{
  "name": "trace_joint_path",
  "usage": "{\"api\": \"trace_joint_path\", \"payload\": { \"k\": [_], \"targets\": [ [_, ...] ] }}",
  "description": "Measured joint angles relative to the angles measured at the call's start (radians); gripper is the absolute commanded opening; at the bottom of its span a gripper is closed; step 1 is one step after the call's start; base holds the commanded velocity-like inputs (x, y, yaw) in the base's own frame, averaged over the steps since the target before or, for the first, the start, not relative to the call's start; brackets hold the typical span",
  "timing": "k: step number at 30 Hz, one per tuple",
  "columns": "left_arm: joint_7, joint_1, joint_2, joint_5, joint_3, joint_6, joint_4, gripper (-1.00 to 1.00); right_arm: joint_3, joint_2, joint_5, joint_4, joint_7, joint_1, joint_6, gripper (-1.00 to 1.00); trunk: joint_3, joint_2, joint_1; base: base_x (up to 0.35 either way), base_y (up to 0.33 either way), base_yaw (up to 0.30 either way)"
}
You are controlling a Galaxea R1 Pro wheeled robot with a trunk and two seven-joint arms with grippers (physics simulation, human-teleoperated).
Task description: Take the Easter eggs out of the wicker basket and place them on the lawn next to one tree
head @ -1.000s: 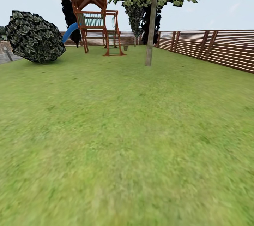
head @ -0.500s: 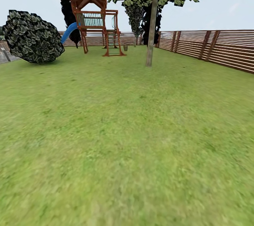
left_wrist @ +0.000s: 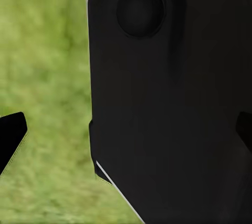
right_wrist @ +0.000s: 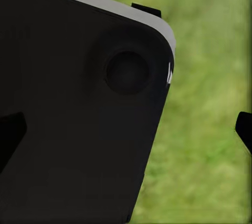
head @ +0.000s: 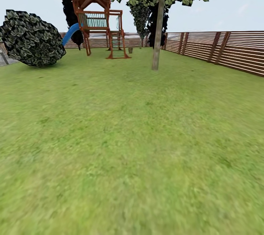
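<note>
The robot is on its way across the lawn of the garden. Compared with a second ago the whole head view has drifted: the dark bush sits nearer the picture's edge and the tree with the pale trunk looms slightly larger, so the camera, not the scenery, is moving forward. My reading is that the base is closing on the far end of the yard.

The wicker basket appears as a tiny grey-brown shape on the grass beside the foot of the wooden play frame, between the frame and that tree; the eggs are too small to make out. The slatted fence runs behind the tree.

In each wrist view the left tool and right tool show widely separated dark fingertips over grass and a black robot panel, gripping nothing.

No egg is moved yet.
</note>
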Motion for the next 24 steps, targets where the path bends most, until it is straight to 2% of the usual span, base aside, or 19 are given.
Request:
{"api": "trace_joint_path", "payload": {
  "k": [24],
  "targets": [
    [0.0,0.0,0.0,0.0,0.0,0.0,0.0,1.0,-0.004,0.002,-0.003,0.0,0.0,0.0,0.0,1.0,0.0,0.0,0.0,0.342,0.0,0.0]
  ]
}}
